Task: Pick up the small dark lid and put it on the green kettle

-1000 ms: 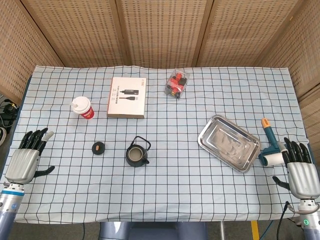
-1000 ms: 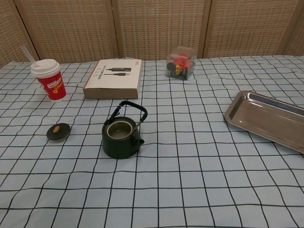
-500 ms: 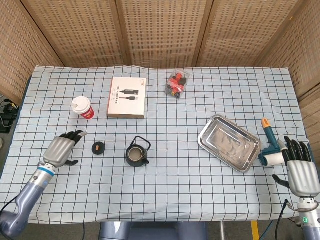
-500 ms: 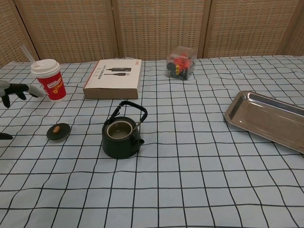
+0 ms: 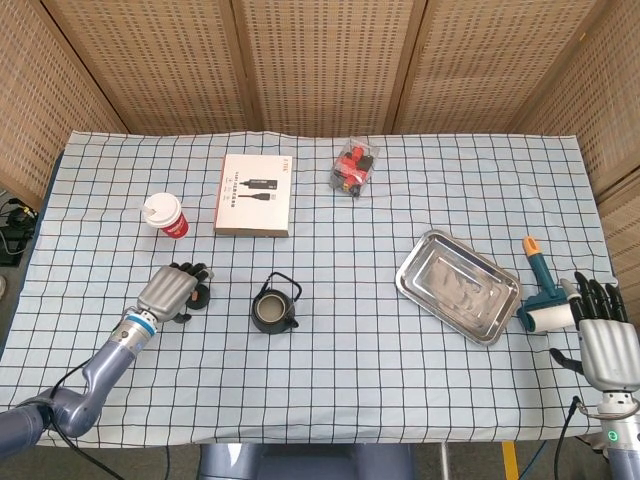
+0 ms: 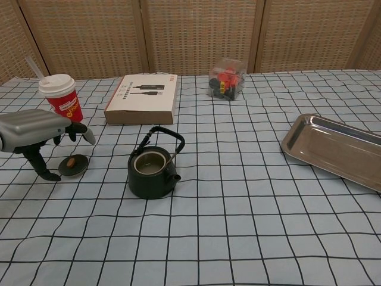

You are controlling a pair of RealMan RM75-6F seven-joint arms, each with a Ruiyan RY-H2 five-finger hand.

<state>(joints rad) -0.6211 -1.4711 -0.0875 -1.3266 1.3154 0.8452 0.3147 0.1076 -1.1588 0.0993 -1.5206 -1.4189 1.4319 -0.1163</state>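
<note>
Left hand hovers over small dark round lid, fingers apart, holding nothing; a shallow pinch could skid the lid away from dark green kettle.

cloth: pale blue, dark grid | kettle: dark green | lid: black, brown knob | cup: red, white top | tray: silver | box: white

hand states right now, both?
Left hand: open, fingers spread above the small dark lid, not gripping it.
Right hand: open, holds nothing, beside the lint roller.
</note>
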